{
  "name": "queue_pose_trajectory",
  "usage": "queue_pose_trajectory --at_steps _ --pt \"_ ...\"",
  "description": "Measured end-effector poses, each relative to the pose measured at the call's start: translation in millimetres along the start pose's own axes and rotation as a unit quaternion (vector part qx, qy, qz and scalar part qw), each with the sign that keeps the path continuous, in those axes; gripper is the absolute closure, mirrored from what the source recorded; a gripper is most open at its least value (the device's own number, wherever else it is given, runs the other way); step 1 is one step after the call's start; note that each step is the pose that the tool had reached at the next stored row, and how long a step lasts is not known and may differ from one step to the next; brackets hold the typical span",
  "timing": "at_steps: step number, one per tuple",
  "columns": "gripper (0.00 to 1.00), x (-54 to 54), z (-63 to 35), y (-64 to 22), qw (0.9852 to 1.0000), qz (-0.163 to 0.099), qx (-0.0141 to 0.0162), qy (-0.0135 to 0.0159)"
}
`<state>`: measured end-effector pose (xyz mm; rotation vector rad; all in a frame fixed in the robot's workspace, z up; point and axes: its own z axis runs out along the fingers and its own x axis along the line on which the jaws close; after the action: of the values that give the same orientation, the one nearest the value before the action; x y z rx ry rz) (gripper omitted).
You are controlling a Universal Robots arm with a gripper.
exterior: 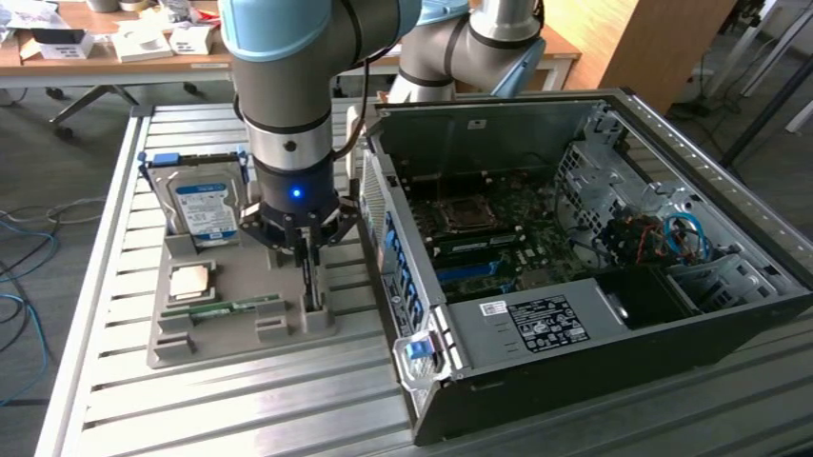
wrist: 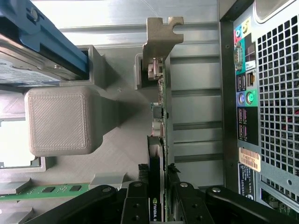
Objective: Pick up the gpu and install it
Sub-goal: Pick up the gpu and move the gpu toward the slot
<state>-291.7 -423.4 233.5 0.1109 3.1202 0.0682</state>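
The tool (exterior: 305,249) hangs straight down over the grey holder (exterior: 216,338) on the slatted desk (exterior: 254,409). It straddles the gpu (wrist: 161,116), which stands on its long edge in a slot directly beneath the tool. The upright pose explains the approach: only the card's thin top edge is free, so the jaws come from above, one on each face.

In the wrist view the fingers (wrist: 135,205) lie close against both sides of the card near one end, with no gap visible, so I judge the tool clamped on the gpu. The card looks seated in the slot, not yet lifted. Its metal bracket (wrist: 161,30) sits at the end away from the tool, and leaving it free would suit fitting it against the case's rear wall.

The hard drive (exterior: 204,211) stands in its own cradle on the far side of the tool from the computer case (exterior: 711,190). The memory stick (exterior: 238,307) stands on its long edge in the holder just beside the tool. Both are clear of the jaws. The case lies open just beside the holder, on the tool's other side, and shows its motherboard (exterior: 496,238).
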Motion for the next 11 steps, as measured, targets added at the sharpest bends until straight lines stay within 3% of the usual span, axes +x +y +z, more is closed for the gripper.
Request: queue_pose_trajectory --at_steps 11 --pt "0.74 0.0 -1.8 0.2 1.0 -0.006 -0.0001 0.0002"
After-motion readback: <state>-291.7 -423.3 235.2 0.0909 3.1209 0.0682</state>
